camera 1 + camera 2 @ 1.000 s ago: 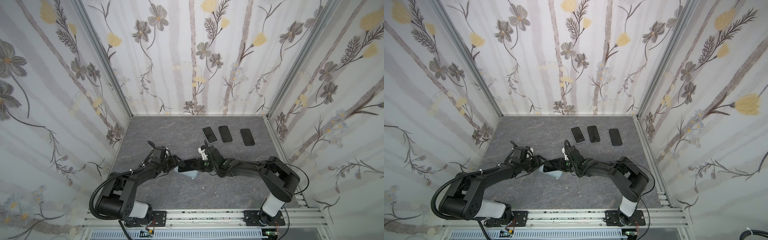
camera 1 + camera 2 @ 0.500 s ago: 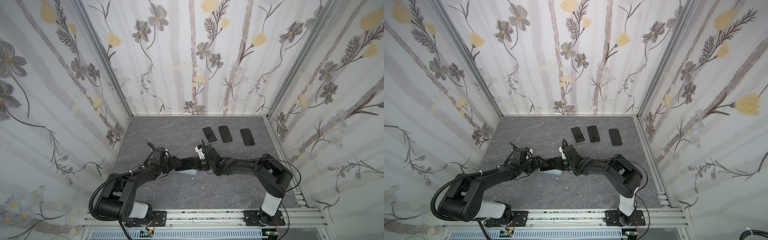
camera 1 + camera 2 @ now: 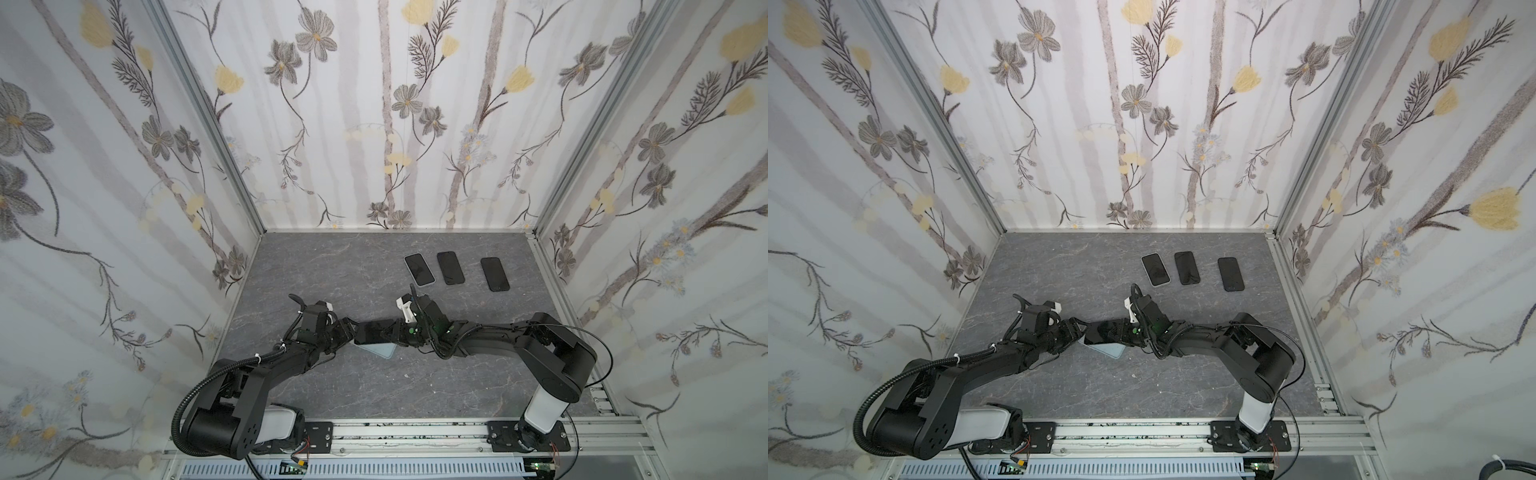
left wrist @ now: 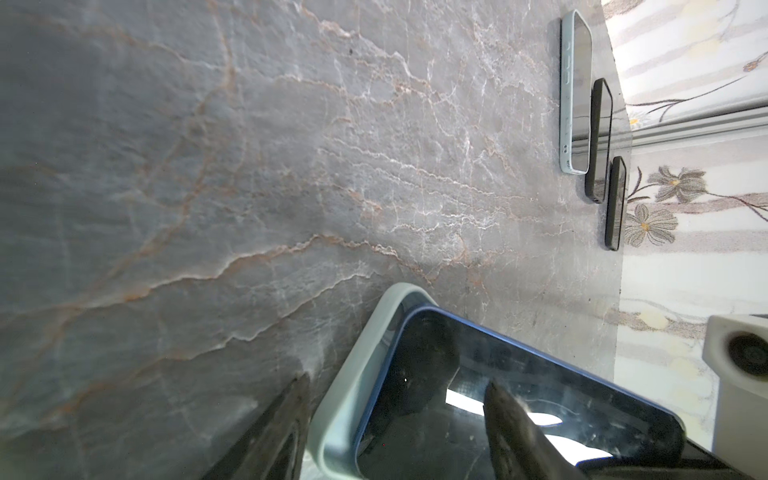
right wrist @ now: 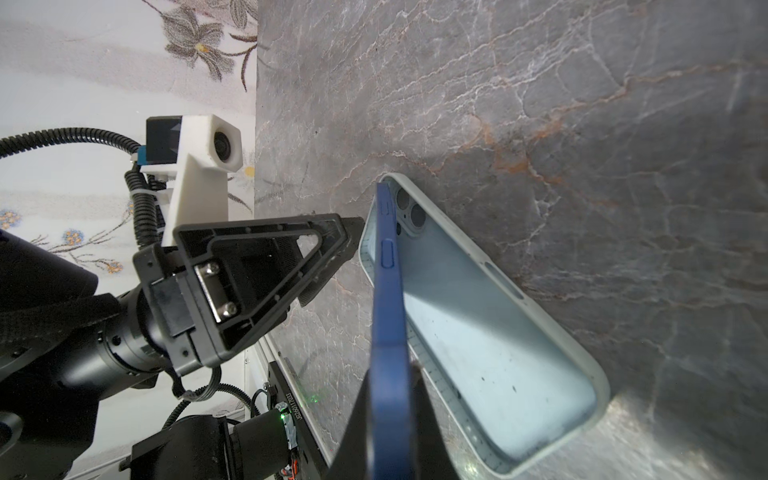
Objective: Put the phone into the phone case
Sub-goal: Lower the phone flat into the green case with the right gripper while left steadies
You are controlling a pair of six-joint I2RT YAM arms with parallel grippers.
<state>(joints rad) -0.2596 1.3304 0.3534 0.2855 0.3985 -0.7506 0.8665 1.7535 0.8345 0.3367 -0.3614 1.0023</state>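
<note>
Pinches the blue phone [image 5: 388, 291] in the right gripper [image 5: 392, 374], jaws closed flat on its two faces at the end nearer that arm. Carries it tilted: dips the camera end into the matching corner of the pale greenish phone case [image 5: 498, 332], holds the gripped end raised clear of the case floor. Meets the left gripper [image 4: 397, 380] at that nested end, jaws parted, one finger [image 4: 286, 424] low just outside the case wall, the other over the phone's glass; cannot tell whether either presses. Rests the case flat on the grey marbled table [image 3: 332, 270], midway between the two arms in both top views, with a strip of it showing from under the phone on the side toward the front rail. Runs phone and case lengthwise from arm to arm, so faces each gripper onto one short end. Looks like the seating step, begun but not done. Probably calls for swinging the raised end down about the nested corner, a move for the right arm, sole holder of the phone, with the left placed to steady the case. Could shove the case along the table if the corner slips out. Leaves three more phones [image 3: 450, 268] in a row near the back wall, well apart.
</note>
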